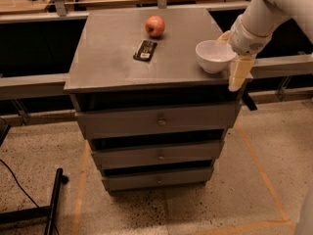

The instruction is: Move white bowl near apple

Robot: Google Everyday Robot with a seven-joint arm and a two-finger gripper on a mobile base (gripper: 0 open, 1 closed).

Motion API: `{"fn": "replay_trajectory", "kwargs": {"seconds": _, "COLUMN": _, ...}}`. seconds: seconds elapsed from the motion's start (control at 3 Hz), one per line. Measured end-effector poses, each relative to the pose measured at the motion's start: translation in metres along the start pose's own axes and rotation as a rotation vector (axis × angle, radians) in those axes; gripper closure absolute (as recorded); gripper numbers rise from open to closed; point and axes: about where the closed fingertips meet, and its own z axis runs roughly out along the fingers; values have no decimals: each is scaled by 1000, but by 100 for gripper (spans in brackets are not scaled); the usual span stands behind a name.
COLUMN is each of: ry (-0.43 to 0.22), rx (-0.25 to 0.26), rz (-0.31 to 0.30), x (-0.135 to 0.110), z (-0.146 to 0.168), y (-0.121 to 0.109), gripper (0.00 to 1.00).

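Observation:
The white bowl [214,56] stands upright near the front right corner of the grey cabinet top [112,53]. The apple [155,26], red-orange, sits toward the back middle of the top, well apart from the bowl. My gripper [231,54] hangs from the white arm at the bowl's right side. It is open, with one cream finger [237,73] in front of the bowl's right rim and the other [224,35] behind it. Nothing is held.
A flat black packet [145,50] lies between the apple and the cabinet's front edge. The cabinet has three drawers [159,120]. A rail [281,65] runs behind on the right, and a black stand [51,207] sits on the floor at lower left.

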Motion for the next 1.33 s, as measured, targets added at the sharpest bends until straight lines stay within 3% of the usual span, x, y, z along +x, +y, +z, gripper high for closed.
{"fn": "replay_trajectory", "kwargs": {"seconds": 0.67, "ry": 21, "rx": -35, "rz": -17, "x": 2, "z": 22, "y": -4, "gripper": 55}}
{"fn": "replay_trajectory", "kwargs": {"seconds": 1.33, "ry": 86, "rx": 44, "rz": -113, "x": -18, "z": 7, "y": -36, "gripper": 99}}
